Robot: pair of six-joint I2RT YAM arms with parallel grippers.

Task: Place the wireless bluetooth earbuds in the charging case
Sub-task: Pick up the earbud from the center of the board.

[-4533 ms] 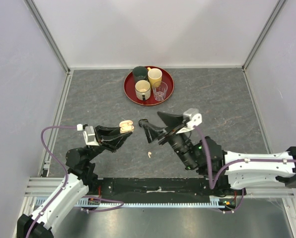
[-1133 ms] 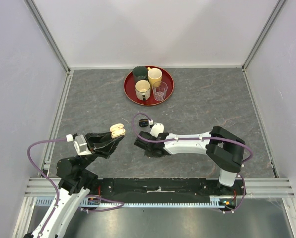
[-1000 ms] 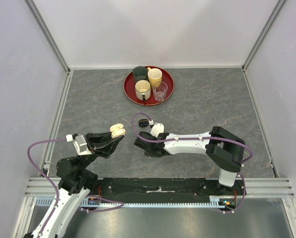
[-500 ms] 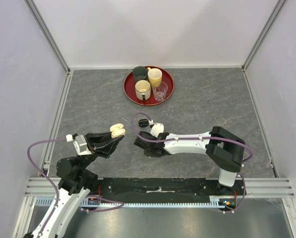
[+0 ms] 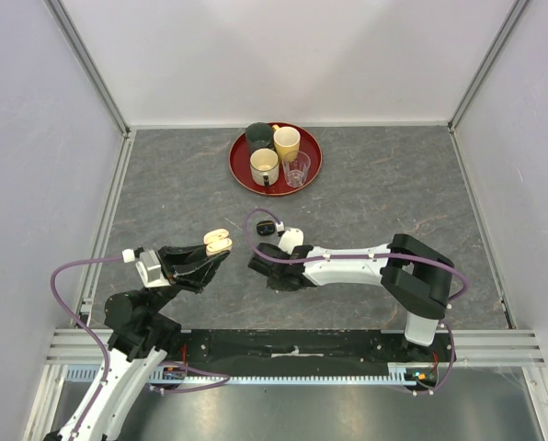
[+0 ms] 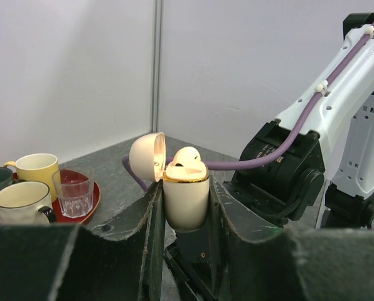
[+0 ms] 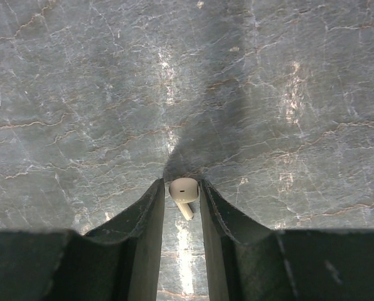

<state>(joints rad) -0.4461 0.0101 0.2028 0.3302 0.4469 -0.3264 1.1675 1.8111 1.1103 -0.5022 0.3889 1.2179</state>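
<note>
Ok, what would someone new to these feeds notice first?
Probably the left gripper, raised off the table, clamping an open cream charging case with one cream earbud seated in it. Next, the right gripper down at the table, its fingers flanking a second cream earbud lying there; whether it is gripped is unclear. A red tray of cups sits at the far side.

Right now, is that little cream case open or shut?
Open: the case has its lid swung back, with one white earbud sitting inside.
</note>
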